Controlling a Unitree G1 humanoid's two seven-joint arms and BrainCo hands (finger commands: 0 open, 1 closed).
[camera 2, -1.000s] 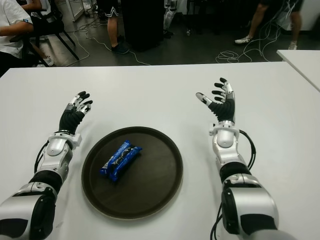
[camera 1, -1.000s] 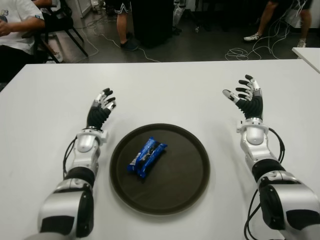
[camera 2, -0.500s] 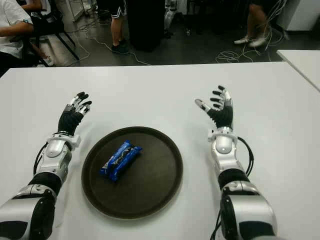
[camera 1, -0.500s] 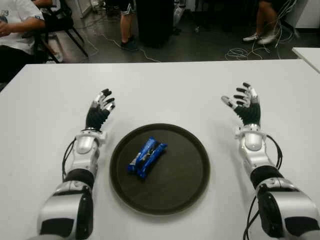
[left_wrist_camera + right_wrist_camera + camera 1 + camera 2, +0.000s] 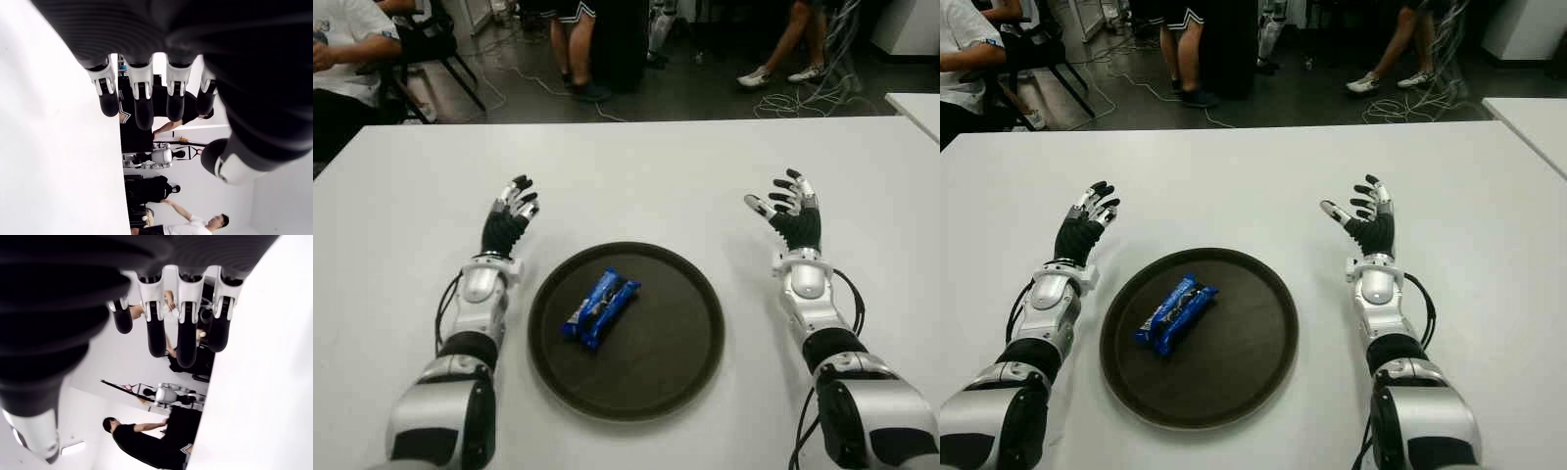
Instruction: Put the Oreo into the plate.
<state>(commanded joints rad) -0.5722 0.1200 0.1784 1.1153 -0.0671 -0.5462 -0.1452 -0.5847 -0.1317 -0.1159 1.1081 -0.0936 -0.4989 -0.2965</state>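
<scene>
**Already on the plate: the Oreo pack is seen resting inside, both hands empty**

Centrally on the white counter (image 5: 636, 166), a round dark plate (image 5: 690, 338) is seen, and the blue Oreo pack (image 5: 599, 307) is laid inside it. Taking the plate as a clock face, the pack is found up and left of the middle, toward 10 to 11 o'clock, with its long axis set on a slant from about 7 o'clock to about 1 o'clock. It is kept wholly within the rim and is touched by neither hand.

The left hand (image 5: 512, 209) is shown off the plate's rim at about 10 o'clock, clear of it, with the forearm stretched along the counter beside the plate at 9 o'clock. Its fingers (image 5: 142, 105) are seen extended and only lightly bent in the left wrist view, and nothing is held by them.

The right hand (image 5: 787, 207) is shown beyond the rim at about 2 o'clock, well apart from the plate, palm turned inward and upward. Its fingers (image 5: 187, 340) are spread and loosely bent in the right wrist view, and nothing is gripped.

Whether either hand is touching the counter cannot be told.

At 12 o'clock, past the counter's far edge, a dark floor with trailing cables (image 5: 808, 96) and the legs of standing people (image 5: 576, 44) are seen; a seated person (image 5: 342, 49) is shown at the far left corner.
</scene>
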